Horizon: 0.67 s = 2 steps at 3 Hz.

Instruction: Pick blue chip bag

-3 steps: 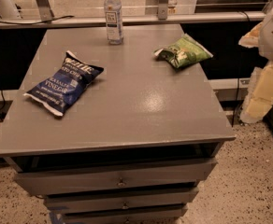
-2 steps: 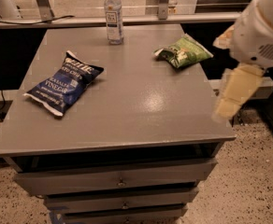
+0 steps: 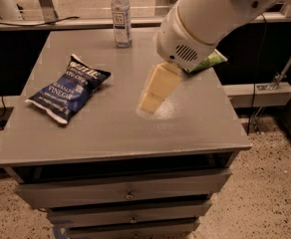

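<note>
The blue chip bag (image 3: 68, 87) lies flat on the left half of the grey table (image 3: 110, 128), dark navy with white lettering and white crimped ends. My gripper (image 3: 154, 91), cream-coloured, hangs over the middle of the table below the big white arm joint (image 3: 205, 19). It is to the right of the bag, clearly apart from it, and holds nothing that I can see.
A clear water bottle (image 3: 120, 16) stands at the table's back edge. The smaller green chip bag (image 3: 211, 60) lies at the back right, mostly hidden behind the arm. Drawers (image 3: 128, 194) sit under the tabletop. A speckled floor lies to the right.
The arm has swung in from the right edge to over the table's middle, bringing the gripper closer to the blue bag and covering most of the green bag. The bags and bottle have not moved.
</note>
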Motion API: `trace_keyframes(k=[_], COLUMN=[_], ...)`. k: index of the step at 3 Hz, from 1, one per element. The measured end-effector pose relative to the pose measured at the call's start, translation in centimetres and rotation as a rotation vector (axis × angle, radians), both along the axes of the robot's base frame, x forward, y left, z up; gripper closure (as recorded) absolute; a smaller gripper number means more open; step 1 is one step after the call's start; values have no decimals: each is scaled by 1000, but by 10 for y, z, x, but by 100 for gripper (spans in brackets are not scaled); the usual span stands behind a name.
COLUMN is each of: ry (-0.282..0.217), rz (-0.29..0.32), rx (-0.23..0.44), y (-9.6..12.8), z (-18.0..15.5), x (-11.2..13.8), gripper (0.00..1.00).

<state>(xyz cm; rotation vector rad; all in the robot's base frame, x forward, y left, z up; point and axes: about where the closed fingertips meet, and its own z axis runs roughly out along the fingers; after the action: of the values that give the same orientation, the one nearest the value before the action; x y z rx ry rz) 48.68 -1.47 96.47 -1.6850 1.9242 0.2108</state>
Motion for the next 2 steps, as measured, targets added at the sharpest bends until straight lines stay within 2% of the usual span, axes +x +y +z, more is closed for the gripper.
trace_keyframes(k=[1,2], ry=[0,-14], rz=[0,-20], rx=[0,40], y=[0,-3], z=[0,1], x=[0,0], gripper=[0,0])
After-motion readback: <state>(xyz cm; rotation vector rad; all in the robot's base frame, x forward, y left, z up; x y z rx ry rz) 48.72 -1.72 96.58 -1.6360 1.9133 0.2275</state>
